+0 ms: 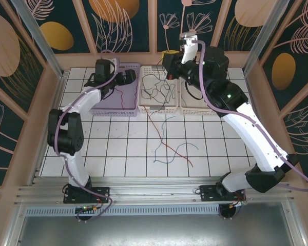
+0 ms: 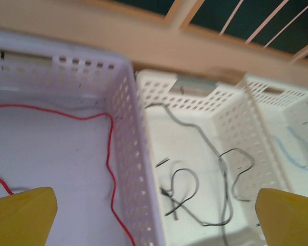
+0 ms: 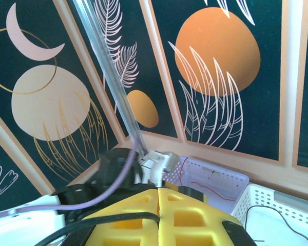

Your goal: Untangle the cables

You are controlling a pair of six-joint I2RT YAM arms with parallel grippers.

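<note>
A red cable lies loose in the purple basket, below my left gripper. Its yellow fingertips stand far apart and hold nothing. From above, the left gripper hovers over that basket's right side. Grey-black cables lie curled in the middle white basket. A blue cable rests in the right white basket. More red and blue cables lie crossed on the tiled table. My right gripper is raised over the middle basket, shut, with a black cable running into the seam.
The three baskets stand in a row against the back wooden rail. Wooden frame posts and patterned walls close in the sides. The white tiled table stretches between the baskets and the arm bases.
</note>
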